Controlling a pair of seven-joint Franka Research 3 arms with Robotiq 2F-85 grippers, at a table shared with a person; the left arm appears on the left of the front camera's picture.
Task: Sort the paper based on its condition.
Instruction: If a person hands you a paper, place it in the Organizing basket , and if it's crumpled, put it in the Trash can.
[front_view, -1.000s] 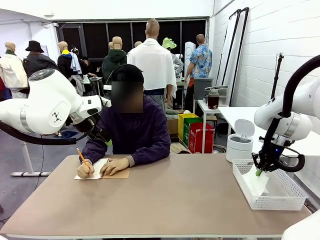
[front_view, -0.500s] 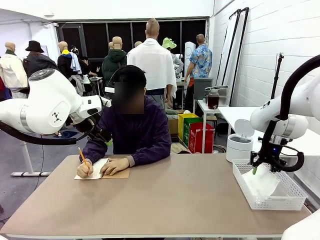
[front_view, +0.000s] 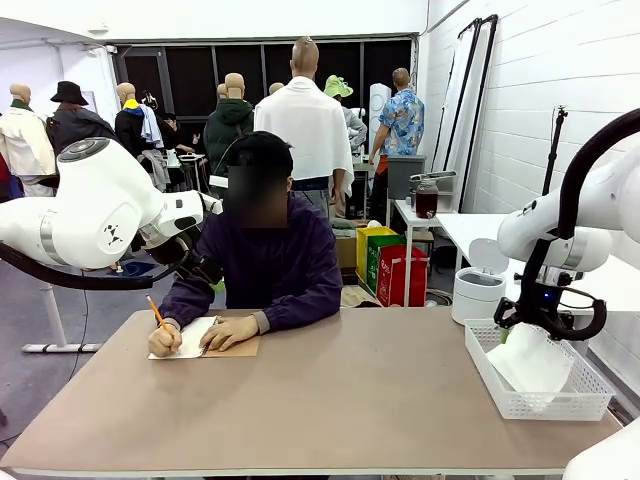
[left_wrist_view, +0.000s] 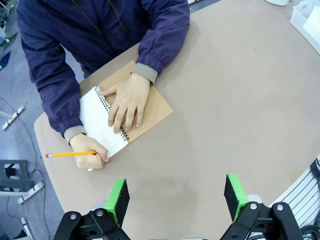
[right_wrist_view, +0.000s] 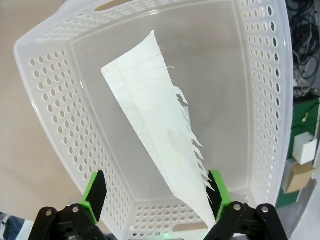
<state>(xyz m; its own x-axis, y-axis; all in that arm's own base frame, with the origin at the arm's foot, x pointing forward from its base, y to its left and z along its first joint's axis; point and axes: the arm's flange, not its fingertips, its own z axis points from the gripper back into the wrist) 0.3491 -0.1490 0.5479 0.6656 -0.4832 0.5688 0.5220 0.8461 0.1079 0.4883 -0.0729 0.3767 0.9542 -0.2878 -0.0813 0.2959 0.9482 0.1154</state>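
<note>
The step in hand looks like the drop of a sheet into the sorting bin. The right end effector (right_wrist_view: 157, 185) hangs over the white perforated basket (right_wrist_view: 41, 100) at the bench's right end, jaws wide and gripping nothing. The paper (right_wrist_view: 150, 110) lies inside the basket, slanting across its floor with one corner lifted toward the far wall. Its torn spiral fringe runs close along one green pad (right_wrist_view: 218, 192); whether it touches that pad cannot be told. To finish well, the arm should probably rise straight up and keep the jaws apart, so that pad does not catch the fringe and drag the sheet back over the rim. The basket's near wall stands close to the fingers, leaving little room to move that way, while the space above is free. The left end effector (left_wrist_view: 177, 192) is also spread wide and empty, hovering above bare bench (left_wrist_view: 235, 105) on the robot's side of the person. The person's hand (left_wrist_view: 127, 100) presses a spiral notebook (left_wrist_view: 97, 122) while the other hand holds a pencil (left_wrist_view: 70, 154). Between the notebook and the basket, the bench's middle lies open for crossing.
</note>
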